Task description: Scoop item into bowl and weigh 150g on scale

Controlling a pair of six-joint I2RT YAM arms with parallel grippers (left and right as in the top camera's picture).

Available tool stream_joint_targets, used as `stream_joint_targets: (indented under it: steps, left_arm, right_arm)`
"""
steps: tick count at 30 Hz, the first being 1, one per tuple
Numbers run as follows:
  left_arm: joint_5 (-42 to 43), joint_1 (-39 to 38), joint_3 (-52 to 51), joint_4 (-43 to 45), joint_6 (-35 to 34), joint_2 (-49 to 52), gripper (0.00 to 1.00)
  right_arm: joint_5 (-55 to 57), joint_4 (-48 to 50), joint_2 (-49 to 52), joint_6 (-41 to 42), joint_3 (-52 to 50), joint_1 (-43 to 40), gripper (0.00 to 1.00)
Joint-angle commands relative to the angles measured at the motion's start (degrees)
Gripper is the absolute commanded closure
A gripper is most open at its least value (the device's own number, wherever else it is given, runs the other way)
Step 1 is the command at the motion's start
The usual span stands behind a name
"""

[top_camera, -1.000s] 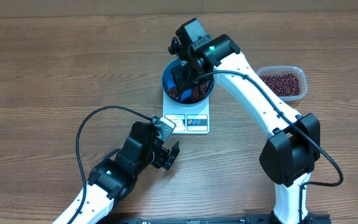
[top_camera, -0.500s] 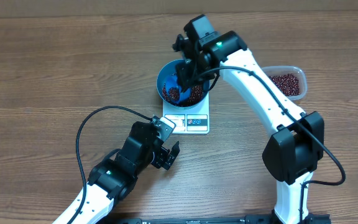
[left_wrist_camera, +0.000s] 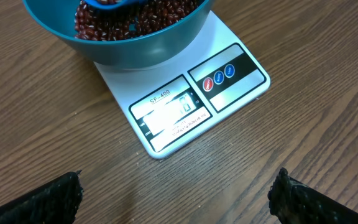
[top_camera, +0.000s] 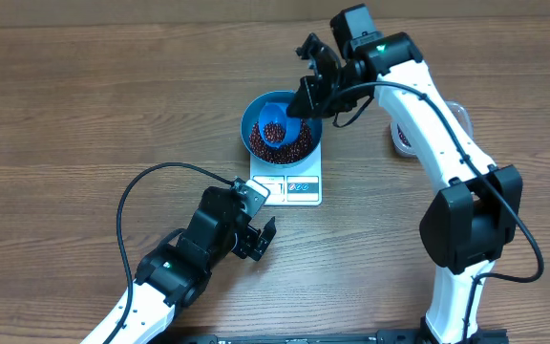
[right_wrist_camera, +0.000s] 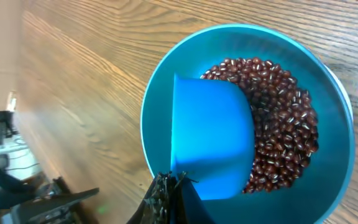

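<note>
Your L gripper hangs w/ jaws spread wide, just in front of the scale. At center, the bowl sits on the scale, holding the beans. Your R gripper, pinched tight on the scoop, holds it over the bowl.
</note>
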Motion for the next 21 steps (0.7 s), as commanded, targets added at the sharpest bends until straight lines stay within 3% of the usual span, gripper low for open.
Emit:
stream_joint_targets:
  steps: [1, 21]
  left_arm:
    - [0.9, 0.3, -0.3, 0.2, 0.9, -0.5, 0.00]
    - [0.9, 0.3, -0.3, 0.2, 0.9, -0.5, 0.01]
  right_arm:
    - [-3.8, -0.3, 0.2, -1.2, 0.5, -1.2, 0.96]
    - [-5.8, -1.9, -8.9, -2.4, 0.5, -3.2, 0.96]
